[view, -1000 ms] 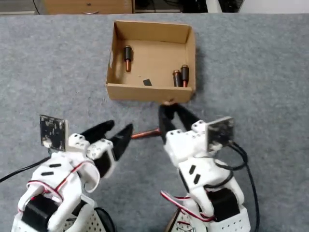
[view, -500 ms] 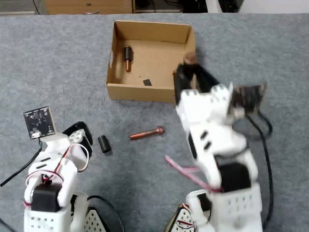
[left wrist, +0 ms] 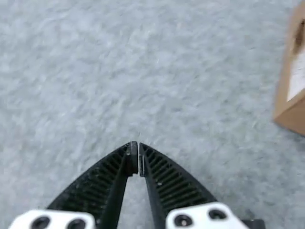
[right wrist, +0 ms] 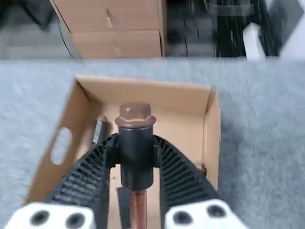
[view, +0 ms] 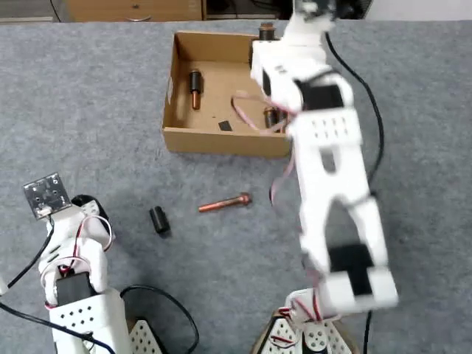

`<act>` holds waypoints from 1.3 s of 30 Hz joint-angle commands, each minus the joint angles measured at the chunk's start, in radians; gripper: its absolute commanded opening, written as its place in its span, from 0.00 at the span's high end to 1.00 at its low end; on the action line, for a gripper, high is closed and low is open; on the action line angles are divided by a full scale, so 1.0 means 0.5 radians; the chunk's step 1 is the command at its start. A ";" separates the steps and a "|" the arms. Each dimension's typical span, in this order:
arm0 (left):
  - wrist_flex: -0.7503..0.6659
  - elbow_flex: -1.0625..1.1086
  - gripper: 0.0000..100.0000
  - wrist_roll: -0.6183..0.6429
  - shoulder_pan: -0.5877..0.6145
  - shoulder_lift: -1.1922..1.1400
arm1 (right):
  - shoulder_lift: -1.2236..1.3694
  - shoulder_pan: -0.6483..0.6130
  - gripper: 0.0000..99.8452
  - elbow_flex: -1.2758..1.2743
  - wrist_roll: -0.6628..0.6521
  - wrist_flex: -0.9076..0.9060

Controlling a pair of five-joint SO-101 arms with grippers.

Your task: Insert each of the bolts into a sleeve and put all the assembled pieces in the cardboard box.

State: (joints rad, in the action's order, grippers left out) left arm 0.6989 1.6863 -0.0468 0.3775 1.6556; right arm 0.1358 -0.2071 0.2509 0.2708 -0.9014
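The bolt-and-sleeve piece [right wrist: 136, 160] has travelled from the near corner of the cardboard box [view: 221, 141] to a spot above its far side, carried there as the right arm stretched out across it. The left arm has drawn back a little further toward its base. The loose bolt [view: 225, 203] and loose sleeve [view: 158, 220] have not shifted on the desk [view: 88, 110].

The right end effector [right wrist: 136, 143] pinches the black sleeve of the piece, with the copper head standing above the fingers and the shank hanging below. The box interior lies behind it in the right wrist view. Three finished pieces [view: 195, 88] already lie inside, one by the side wall with the cut-out and two by the near right corner.

This looks like the drop-off step for this piece. The next move calls for lowering it between the walls and spreading the fingers so it falls inside rather than on the rim.

The left end effector [left wrist: 133, 157] is pressed together on nothing, above bare desk. One bolt and one sleeve, lying near each other, are left to join.
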 commanded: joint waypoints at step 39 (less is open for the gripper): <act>0.273 0.028 0.98 -0.015 -0.012 -0.008 | 2.506 0.072 0.83 2.803 -0.224 -1.215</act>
State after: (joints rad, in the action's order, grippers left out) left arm 0.8309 1.6863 -0.0468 0.3821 1.6556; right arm 1.4016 -0.1765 1.6072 0.1634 -1.4784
